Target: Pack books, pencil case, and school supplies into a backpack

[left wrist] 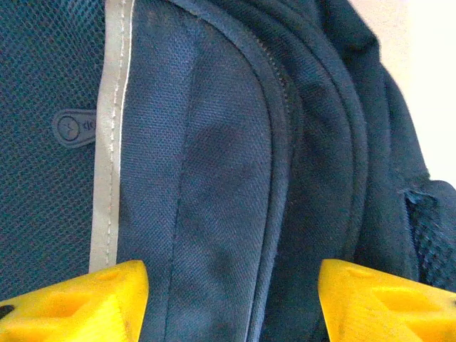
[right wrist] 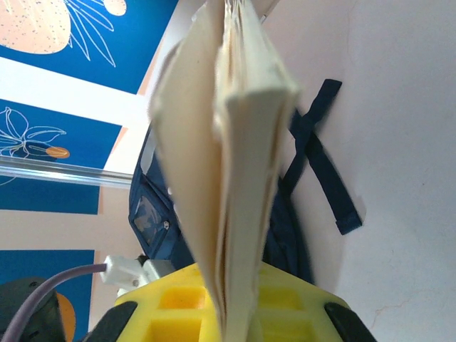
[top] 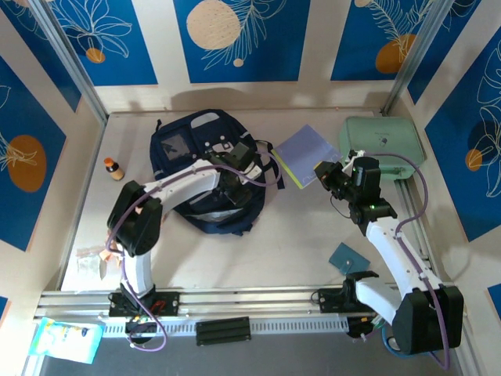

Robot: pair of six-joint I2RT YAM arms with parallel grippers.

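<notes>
The navy backpack [top: 196, 164] lies flat at the table's middle left, its straps [right wrist: 320, 164] trailing to the right. My left gripper [top: 239, 182] hovers low over its right side. Its yellow fingers [left wrist: 78, 303] stand apart, astride a zip seam of the backpack [left wrist: 214, 178], so it is open. My right gripper [top: 325, 174] is shut on the books [top: 305, 155], held right of the backpack. The pages [right wrist: 235, 142] show edge-on, rising from the gripper [right wrist: 239, 313]. A teal-blue square booklet [top: 348, 256] lies near the right arm. The mint-green pencil case [top: 383, 141] sits at the back right.
A small orange-capped bottle [top: 113, 168] stands left of the backpack. Pale packets [top: 94, 262] lie at the front left by the left arm's base. Walls close in the table at the back and both sides.
</notes>
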